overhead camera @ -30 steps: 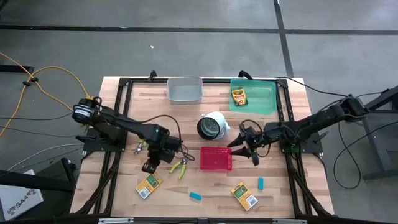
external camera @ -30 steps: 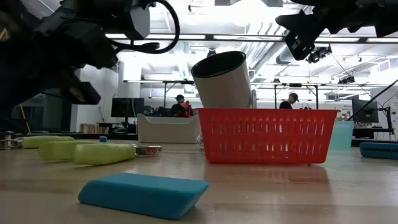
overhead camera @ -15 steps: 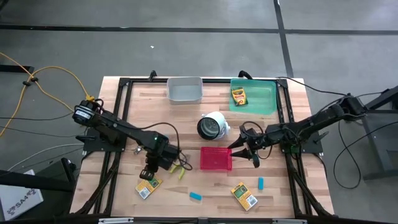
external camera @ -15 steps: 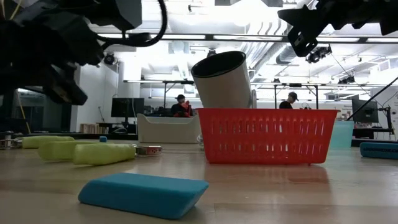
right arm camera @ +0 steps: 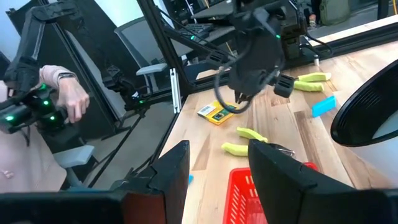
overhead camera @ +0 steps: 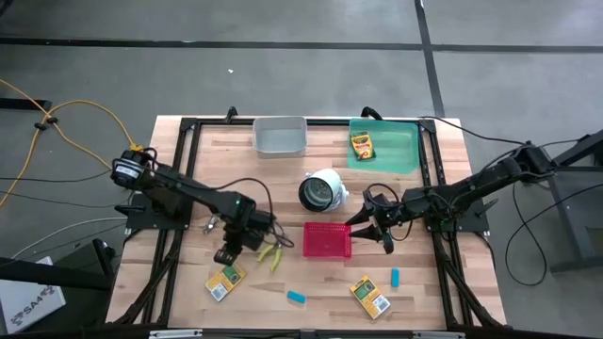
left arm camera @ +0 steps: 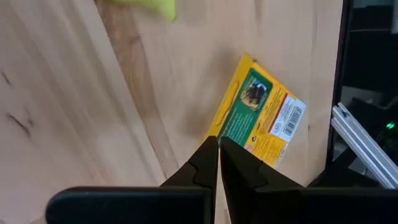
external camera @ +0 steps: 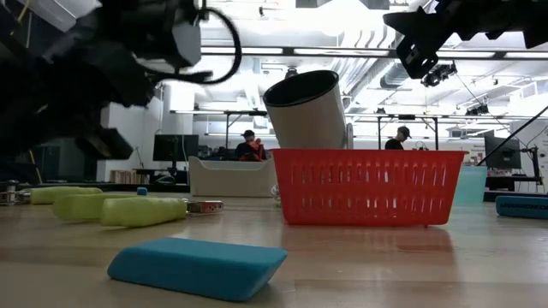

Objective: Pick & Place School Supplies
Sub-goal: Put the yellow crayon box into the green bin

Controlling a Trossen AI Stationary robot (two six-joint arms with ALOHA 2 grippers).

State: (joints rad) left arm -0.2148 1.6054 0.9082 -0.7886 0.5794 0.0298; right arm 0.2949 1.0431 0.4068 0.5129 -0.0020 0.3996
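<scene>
One crayon box [overhead camera: 226, 280] lies flat near the table's front left, and my left gripper [overhead camera: 227, 254] hangs shut just above its far edge. In the left wrist view the shut tips [left arm camera: 217, 142] stand over a corner of that box [left arm camera: 258, 112]. A yellow-green-handled tool [overhead camera: 272, 254] lies beside the gripper and another [overhead camera: 210, 224] farther left. A second crayon box [overhead camera: 369, 296] and two light-blue blocks [overhead camera: 296, 297] [overhead camera: 396, 277] lie near the front edge. A third box [overhead camera: 361, 145] lies in the green tray [overhead camera: 400, 141]. My right gripper [overhead camera: 369, 231] hovers open, holding nothing, right of the red basket [overhead camera: 327, 240].
A white cylinder [overhead camera: 322, 190] stands tilted behind the red basket. A grey bin [overhead camera: 280, 136] stands at the far edge, left of the green tray. A person's hand [right arm camera: 68, 93] shows beyond the table's left side in the right wrist view.
My left gripper has dipped toward the near edge, over the front-left crayon box, then drawn back a little, staying shut. The box and tools lie where they were.
</scene>
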